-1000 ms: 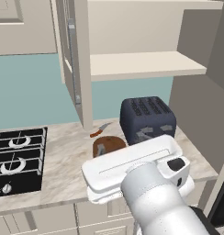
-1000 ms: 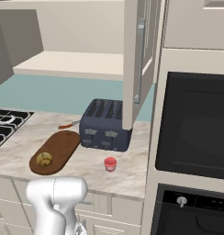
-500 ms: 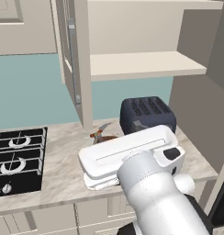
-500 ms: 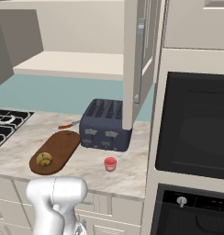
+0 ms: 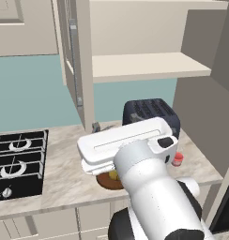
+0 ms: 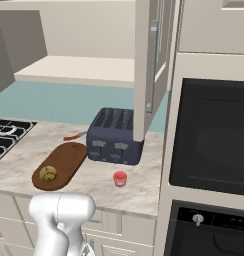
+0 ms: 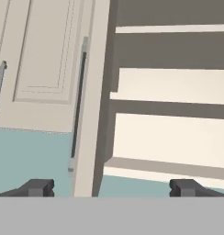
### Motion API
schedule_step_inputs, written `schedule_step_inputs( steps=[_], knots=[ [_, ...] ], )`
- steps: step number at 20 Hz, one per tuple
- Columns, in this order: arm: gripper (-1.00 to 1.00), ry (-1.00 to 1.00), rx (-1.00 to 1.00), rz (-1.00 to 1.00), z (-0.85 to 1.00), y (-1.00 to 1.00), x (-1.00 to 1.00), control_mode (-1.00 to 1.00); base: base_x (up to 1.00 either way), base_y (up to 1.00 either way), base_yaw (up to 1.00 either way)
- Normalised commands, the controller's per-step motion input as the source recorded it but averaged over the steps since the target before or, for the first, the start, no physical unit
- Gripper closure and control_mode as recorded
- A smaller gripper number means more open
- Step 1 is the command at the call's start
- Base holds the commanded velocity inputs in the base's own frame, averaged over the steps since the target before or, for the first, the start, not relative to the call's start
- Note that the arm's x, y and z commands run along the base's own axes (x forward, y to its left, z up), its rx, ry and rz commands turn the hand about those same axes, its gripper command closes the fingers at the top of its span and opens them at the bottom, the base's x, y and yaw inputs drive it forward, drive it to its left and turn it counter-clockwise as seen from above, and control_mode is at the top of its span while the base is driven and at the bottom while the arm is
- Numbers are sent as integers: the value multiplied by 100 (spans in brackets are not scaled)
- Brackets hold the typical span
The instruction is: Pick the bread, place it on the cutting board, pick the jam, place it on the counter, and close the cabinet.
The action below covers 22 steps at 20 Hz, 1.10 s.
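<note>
Presently: bread [image 6: 48, 173] on cutting board [image 6: 69, 159]; jam [image 6: 120, 178] on counter [image 6: 144, 185]; cabinet [image 7: 93, 92] door ajar; pincer [image 7: 112, 187] wide open, empty.

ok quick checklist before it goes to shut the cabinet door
1. Bread on the cutting board: ok.
2. Jam on the counter, in front of the toaster: ok.
3. Gripper open and holding nothing: ok.
4. Cabinet door closed: not ok, it stands open, edge-on ahead of the hand.
5. Shelf free of anything blocking the door: ok.
6. Contact with the door: not ok, fingertips sit apart from it.
</note>
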Motion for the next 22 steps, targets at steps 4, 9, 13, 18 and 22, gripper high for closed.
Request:
schedule_step_inputs(
  steps=[4,9,13,18,22],
  knots=[
    [-100,-5,0,0,-1,0,20,-100,0,0,0],
    [-100,-2,0,0,0,0,14,-100,0,0,0],
    [-100,0,0,0,0,0,9,-100,0,0,0],
    [-100,0,0,0,0,5,4,-100,0,0,0],
    [-100,0,0,0,0,10,1,-100,0,0,0]
  ],
)
